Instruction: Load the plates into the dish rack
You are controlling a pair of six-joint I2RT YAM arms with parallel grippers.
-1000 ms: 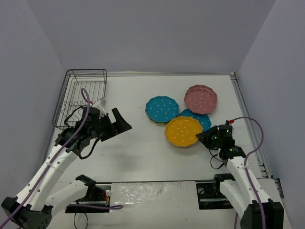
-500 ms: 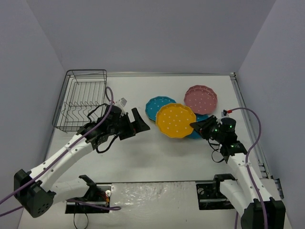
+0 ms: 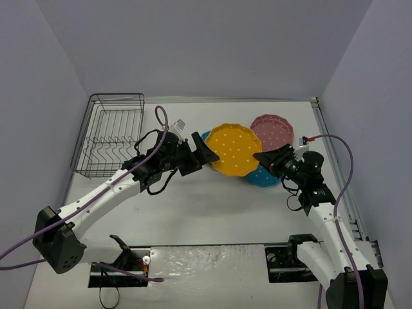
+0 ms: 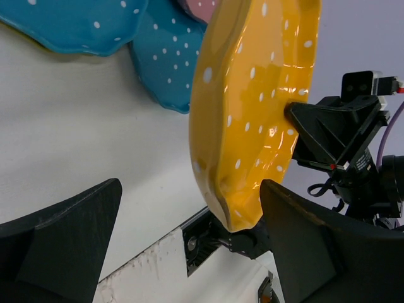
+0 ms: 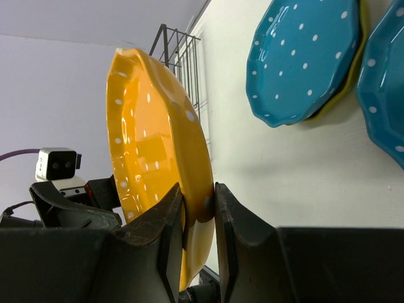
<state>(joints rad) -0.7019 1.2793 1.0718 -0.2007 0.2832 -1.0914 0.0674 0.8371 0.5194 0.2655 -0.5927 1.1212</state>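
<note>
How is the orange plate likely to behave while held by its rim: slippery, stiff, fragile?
The orange plate looks glossy, so it may slip in the right gripper, which pinches only its rim. It shows no sag edge-on, so probably stiff. It looks glazed ceramic, likely breakable if dropped.

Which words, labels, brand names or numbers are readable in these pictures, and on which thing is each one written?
None: no text can be read in any view.
The orange plate, the blue plates and the pink plate carry only white dots.
The dish rack is bare wire.
The small camera box shows no readable label.
</note>
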